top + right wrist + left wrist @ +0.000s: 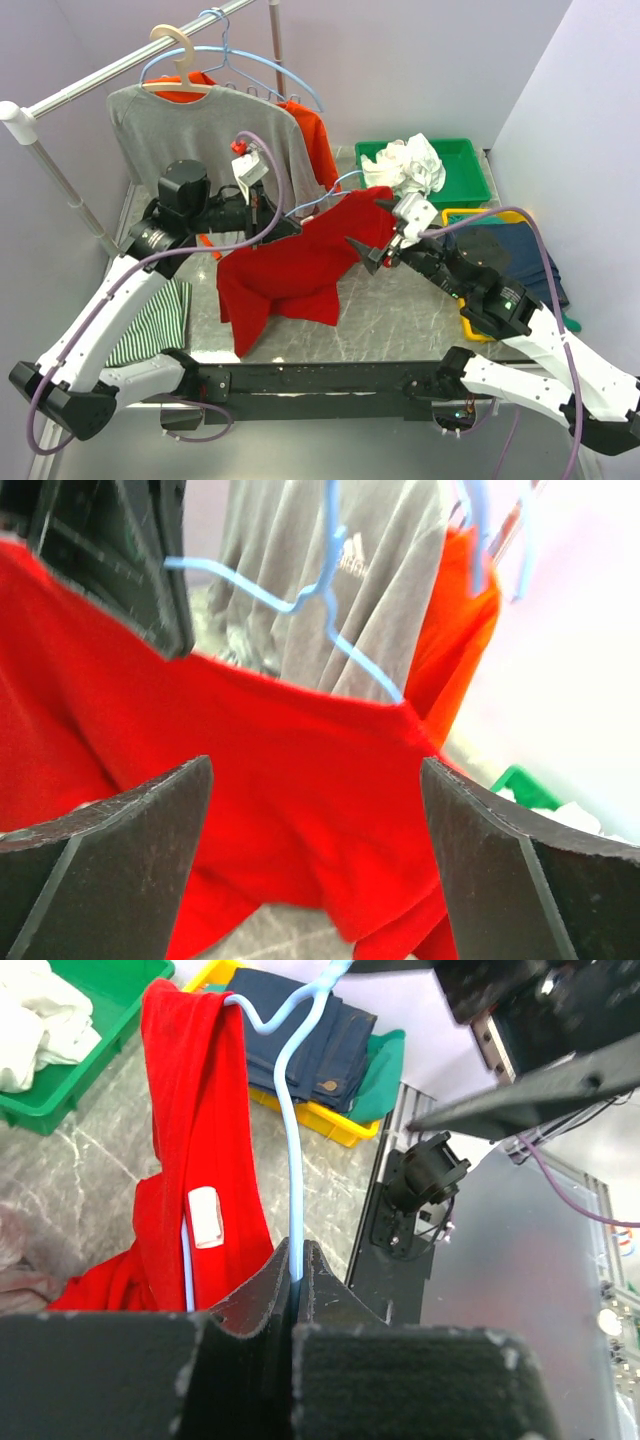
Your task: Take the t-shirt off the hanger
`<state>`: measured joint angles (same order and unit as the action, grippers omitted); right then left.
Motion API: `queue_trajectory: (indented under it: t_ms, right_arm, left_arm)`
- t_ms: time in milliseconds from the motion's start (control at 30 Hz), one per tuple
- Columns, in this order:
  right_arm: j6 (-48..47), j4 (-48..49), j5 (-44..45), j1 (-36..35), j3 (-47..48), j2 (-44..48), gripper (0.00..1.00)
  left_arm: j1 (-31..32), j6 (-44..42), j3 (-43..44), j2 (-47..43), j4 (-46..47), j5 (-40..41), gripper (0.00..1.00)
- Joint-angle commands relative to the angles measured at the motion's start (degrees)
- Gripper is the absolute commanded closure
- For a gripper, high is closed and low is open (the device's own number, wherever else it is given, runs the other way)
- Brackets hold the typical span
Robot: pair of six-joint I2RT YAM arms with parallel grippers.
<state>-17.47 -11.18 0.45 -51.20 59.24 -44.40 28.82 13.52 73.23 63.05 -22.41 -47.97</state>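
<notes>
Draping off hanger, red t-shirt lies before right gripper.

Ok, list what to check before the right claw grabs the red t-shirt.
1. Grip: left claw clamped on the blue hanger, ok.
2. Opening: right claw wide open, ok.
3. Aim: red t-shirt straight ahead of the right claw, ok.
4. Release: red t-shirt free of the blue hanger, not ok; it is draped over the wire.
5. Contact: right claw touching cloth, cannot tell.
</notes>
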Motion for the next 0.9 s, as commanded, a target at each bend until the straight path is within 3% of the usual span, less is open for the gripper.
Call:
queue_trajectory:
  t_ms: [0, 600, 700, 800, 867]
  right_arm:
    - [-1.86, 5.82, -0.27, -0.22, 1.58, 1.43, 0.1]
    - [-5.9, 10.3, 1.39, -0.83, 7.03, -13.07, 0.27]
    - [-5.99, 12.57, 2.45, -1.09, 6.41, -13.69, 0.35]
    - [-5.99, 14.43, 4.12, -1.27, 6.32, -14.22, 0.53]
    - [-5.9, 14.78, 5.69, -1.53, 6.85, -14.83, 0.79]
  left_arm:
    - [0.54, -1.65, -0.54, -3.63, 1.41, 1.47, 0.99]
    - [3.26, 0.46, -3.18, -5.65, 2.37, 1.3, 0.99]
    - [3.61, 0.46, -3.45, -5.39, 2.2, 1.12, 0.99]
    - [3.88, 0.63, -4.06, -5.22, 2.29, 1.91, 0.99]
    - [4.05, 0.72, -4.5, -5.22, 2.2, 2.61, 0.99]
